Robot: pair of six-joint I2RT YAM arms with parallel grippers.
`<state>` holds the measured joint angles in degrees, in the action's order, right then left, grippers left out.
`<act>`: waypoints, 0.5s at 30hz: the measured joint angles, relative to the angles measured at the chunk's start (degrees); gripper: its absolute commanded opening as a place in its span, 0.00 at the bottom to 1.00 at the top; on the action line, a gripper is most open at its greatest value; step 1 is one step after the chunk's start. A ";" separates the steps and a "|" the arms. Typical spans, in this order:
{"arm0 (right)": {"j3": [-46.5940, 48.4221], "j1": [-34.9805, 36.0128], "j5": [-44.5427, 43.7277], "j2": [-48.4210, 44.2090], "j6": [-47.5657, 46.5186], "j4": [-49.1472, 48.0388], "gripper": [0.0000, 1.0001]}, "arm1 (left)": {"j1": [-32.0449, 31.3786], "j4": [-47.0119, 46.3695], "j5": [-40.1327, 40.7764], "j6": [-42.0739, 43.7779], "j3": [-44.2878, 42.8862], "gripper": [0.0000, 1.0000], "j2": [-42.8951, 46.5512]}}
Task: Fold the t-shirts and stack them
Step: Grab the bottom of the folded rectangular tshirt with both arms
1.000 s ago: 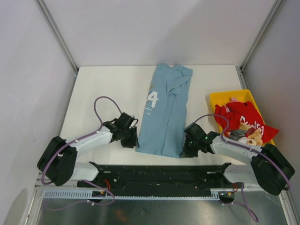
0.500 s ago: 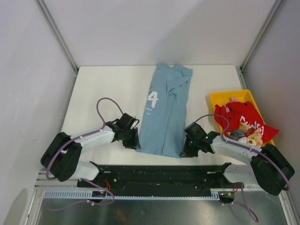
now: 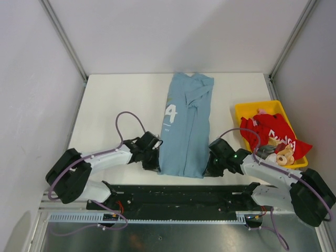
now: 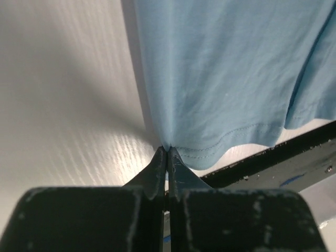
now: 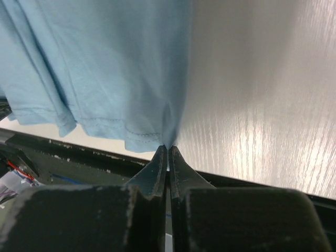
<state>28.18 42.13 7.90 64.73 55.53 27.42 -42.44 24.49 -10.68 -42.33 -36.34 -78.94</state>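
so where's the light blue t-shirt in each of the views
top external: light blue t-shirt lies lengthwise in the middle, collar far, hem near.
left wrist: light blue t-shirt fills the upper right.
right wrist: light blue t-shirt fills the upper left.
shared landmark: its stitched hem, beside the black base plate.

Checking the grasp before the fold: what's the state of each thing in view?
light blue t-shirt: folded lengthwise, lying on the table, both near hem corners pinched.
red t-shirt: crumpled, unfolded, in the yellow bin.
yellow bin: upright, holding the red t-shirt.
left gripper: jaws shut on the light blue t-shirt's hem corner.
right gripper: jaws shut on the other hem corner.
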 measured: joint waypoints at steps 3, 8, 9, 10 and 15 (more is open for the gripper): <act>-0.02 1.36 -0.44 -3.28 0.57 1.90 0.00 | -2.36 0.04 0.04 -1.29 0.04 0.00 1.53; -0.09 5.77 -2.14 -10.21 3.50 5.73 0.00 | -5.97 0.13 -0.02 -3.58 0.52 0.00 7.23; -0.09 6.49 -2.56 -11.54 4.11 6.43 0.00 | -6.38 0.28 0.00 -3.96 0.57 0.00 8.44; -0.04 7.19 -2.95 -13.16 4.66 7.39 0.00 | -6.69 0.31 0.00 -4.24 0.57 0.00 9.42; 5.29 6.51 -6.40 -13.64 4.00 12.59 0.00 | -6.08 1.79 0.92 -4.20 -2.51 0.00 9.49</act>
<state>33.47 48.64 1.50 51.09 59.53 40.01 -48.51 26.28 -9.76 -46.52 -38.85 -69.45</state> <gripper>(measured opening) 0.026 0.008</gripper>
